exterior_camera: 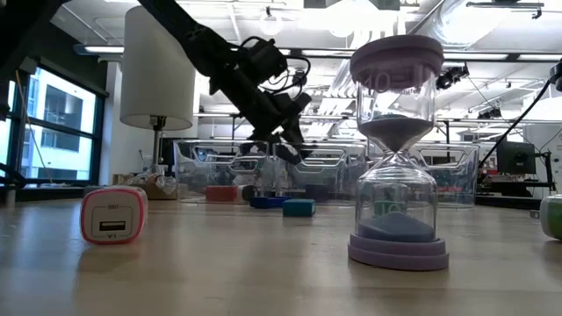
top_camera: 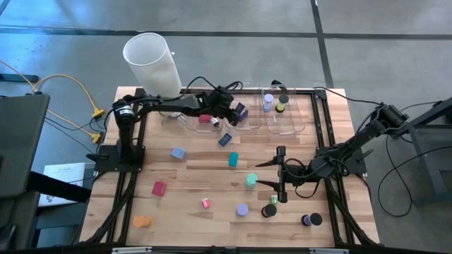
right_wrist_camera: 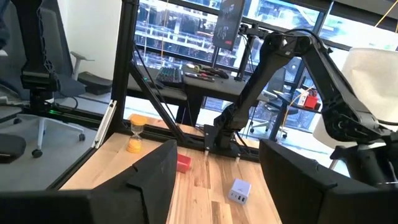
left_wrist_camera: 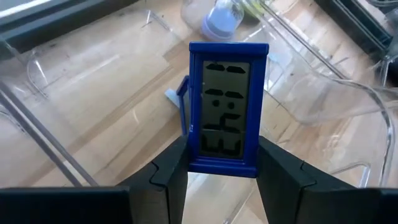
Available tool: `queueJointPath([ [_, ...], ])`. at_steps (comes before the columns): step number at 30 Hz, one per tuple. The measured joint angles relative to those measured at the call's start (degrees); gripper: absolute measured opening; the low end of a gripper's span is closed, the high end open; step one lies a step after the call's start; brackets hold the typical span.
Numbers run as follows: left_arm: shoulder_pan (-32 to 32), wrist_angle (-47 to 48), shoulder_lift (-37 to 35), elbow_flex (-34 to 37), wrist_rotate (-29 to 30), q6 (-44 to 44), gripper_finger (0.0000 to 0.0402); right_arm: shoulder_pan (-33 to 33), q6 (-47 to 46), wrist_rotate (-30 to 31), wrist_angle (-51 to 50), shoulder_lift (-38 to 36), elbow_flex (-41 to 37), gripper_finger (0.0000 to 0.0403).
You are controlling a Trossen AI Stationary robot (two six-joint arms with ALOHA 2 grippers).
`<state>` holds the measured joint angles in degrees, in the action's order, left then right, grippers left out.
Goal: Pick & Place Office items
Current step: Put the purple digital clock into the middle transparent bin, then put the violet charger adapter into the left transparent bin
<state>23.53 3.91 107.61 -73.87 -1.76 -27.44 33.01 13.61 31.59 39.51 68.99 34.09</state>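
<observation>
Left gripper (left_wrist_camera: 217,171): pinching blue clock (left_wrist_camera: 228,109) over clear bins (top_camera: 282,127), upper centre, high view.
Right gripper (top_camera: 281,174): spread, empty, lower right.
Visible: clock digits.
Table (top_camera: 198,176): wood; items scattered.
Room: desks, windows.

A purple sand timer (exterior_camera: 397,154) stands close up on the wooden table (exterior_camera: 219,272). A pink and white block (exterior_camera: 113,214) sits nearby. Behind, a dark arm (exterior_camera: 237,70) hangs over clear bins (exterior_camera: 219,171).
</observation>
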Motion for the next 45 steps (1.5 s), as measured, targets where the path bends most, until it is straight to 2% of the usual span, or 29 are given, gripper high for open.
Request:
queueJointPath([
  [8,0.0,0.52,0.0,0.0,0.07,0.0,0.0208,0.0,0.0,0.0,0.02,0.0,0.0,0.0217],
  [17,-0.02,0.56,-0.75,0.0,-0.43,0.0,0.0215,0.0,-0.01,0.0,0.0,0.0,0.0,0.0217],
  [25,-1.85,1.76,-8.21,0.01,-8.56,3.41,0.0216,0.0,-0.16,-0.16,-0.45,0.0,0.0,0.0217],
  [32,-8.86,10.69,-16.92,-0.02,-9.36,8.6,0.0216,0.59,-0.42,-4.09,-2.12,0.0,0.0,0.0217],
  [38,-16.22,26.39,-22.99,-0.02,-9.27,9.53,0.0216,1.9,-0.46,-11.57,-2.1,0.02,0.0,0.0217],
  [40,-18.71,31.61,-24.01,-0.02,-9.19,9.56,0.0216,2.23,-0.48,-12.16,-1.91,0.02,0.0,0.0217],
  [42,-21.24,35.75,-24.31,-0.02,-8.85,9.53,0.0216,2.33,-2.07,-9.61,-1.27,0.02,0.0,0.0217],
  [45,-24.45,37.54,-24.22,0.0,-8.45,8.04,0.0216,2.19,-5.71,-0.12,-1.09,0.02,0.0,0.0217],
])
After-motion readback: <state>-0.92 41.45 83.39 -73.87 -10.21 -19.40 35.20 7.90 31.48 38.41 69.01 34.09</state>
